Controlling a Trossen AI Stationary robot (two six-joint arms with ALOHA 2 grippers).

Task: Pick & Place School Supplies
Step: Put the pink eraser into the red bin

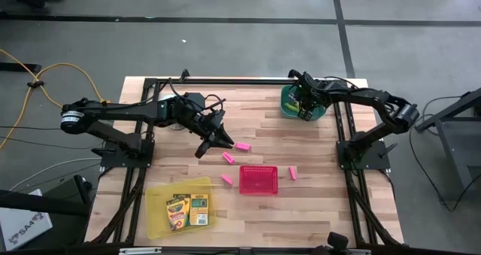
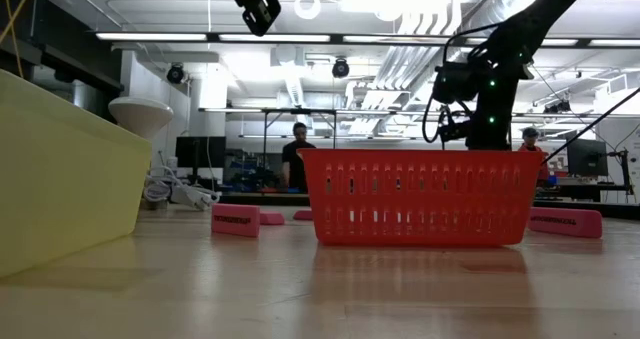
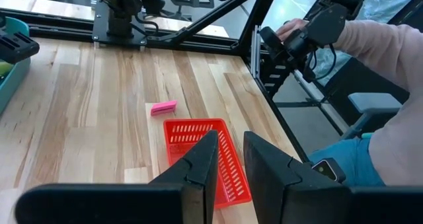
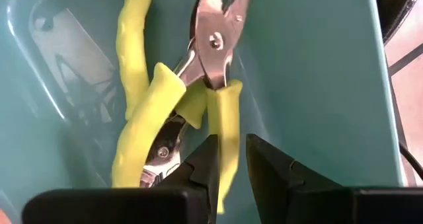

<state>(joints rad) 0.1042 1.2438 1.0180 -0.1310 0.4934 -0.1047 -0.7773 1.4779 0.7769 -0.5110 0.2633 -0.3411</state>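
Note:
My right gripper reaches down into the teal tray at the table's far right, slightly open over one of two lime-handled scissor-like tools; the second tool lies beside it on the tray floor. My left gripper hangs high over the table's middle, slightly open and empty. Several pink erasers lie flat on the wood around a red basket. Two crayon boxes lie in the yellow tray at the near left. My right gripper holds its two fingers apart over one lime handle of the upper tool, coming from above and pointing down into the teal tray. The fingers have not closed on the handle. The tool still lies in the tray.
The red basket stands in the middle near side, the yellow tray wall at the near left. A person's sleeve and hand show beyond the table's near edge. Bare wood lies between the teal tray and the erasers.

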